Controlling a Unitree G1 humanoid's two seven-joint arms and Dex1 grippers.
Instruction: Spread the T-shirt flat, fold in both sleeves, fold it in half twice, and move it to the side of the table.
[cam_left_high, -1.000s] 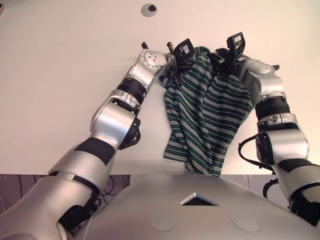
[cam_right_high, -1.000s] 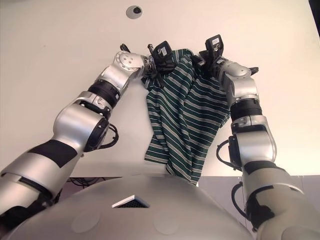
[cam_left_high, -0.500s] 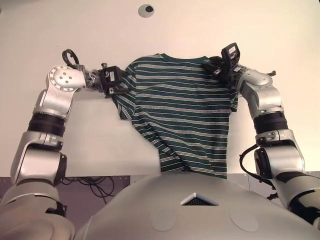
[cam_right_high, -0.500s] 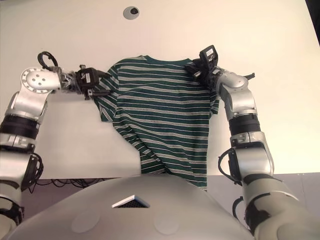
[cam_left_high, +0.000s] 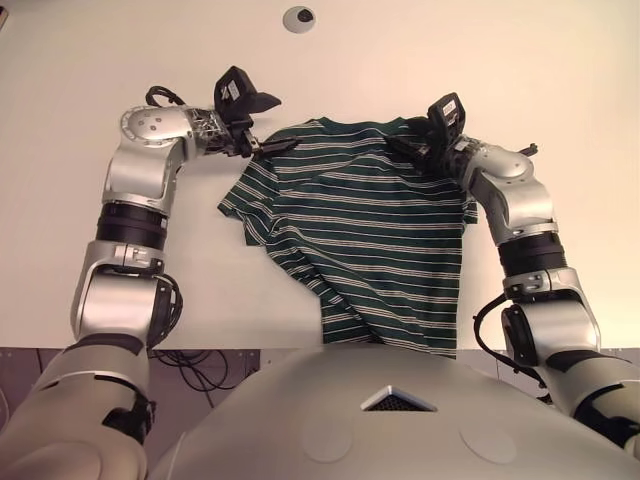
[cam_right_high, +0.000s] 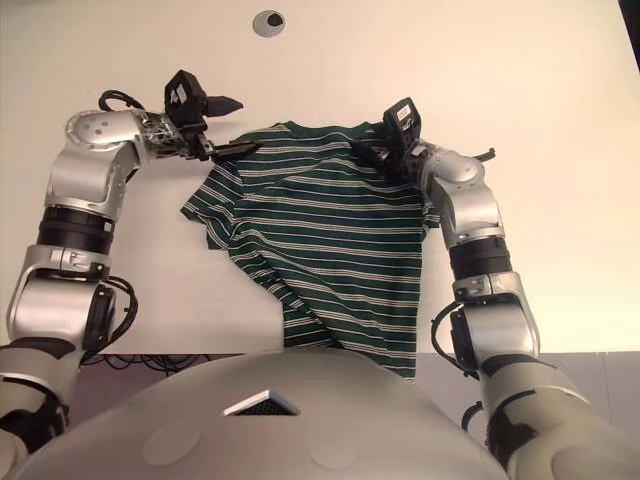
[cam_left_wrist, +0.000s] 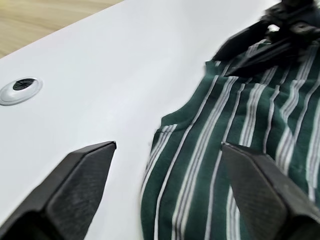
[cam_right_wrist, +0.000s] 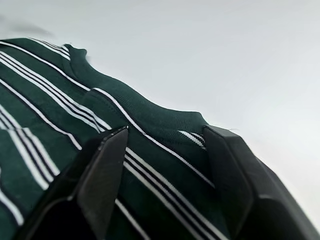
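Hovering just off the left shoulder of the striped T-shirt (cam_left_high: 370, 230), the robot's left end effector (cam_left_wrist: 169, 146) has its two fingers spread wide and grips nothing, with white tabletop (cam_left_high: 120, 60) and the edge of the left sleeve (cam_left_high: 240, 200) showing between them. A round cable port (cam_left_high: 297, 17) sits in the tabletop well beyond it, near the far edge. The green garment lies near the middle of the tabletop with its collar (cam_left_high: 350, 125) pointing away from the robot. Its shoulders are drawn out to either side and its upper half lies fairly smooth, while the lower left part runs in a slanting crease and looks bunched. The hem (cam_left_high: 400, 335) reaches the near edge and appears to droop over it. At the right shoulder, the right end effector (cam_right_wrist: 166, 131) rests low over the fabric beside the collar, its fingers apart and straddling the cloth rather than pinching it, so both appear to have let go. Judging by this, the job is at its first step: the spread is mostly made at the top but unfinished below, where the crease and overhang need smoothing and pulling onto the surface. Both sleeve folds, the two halvings and the move to the side are all left to do.
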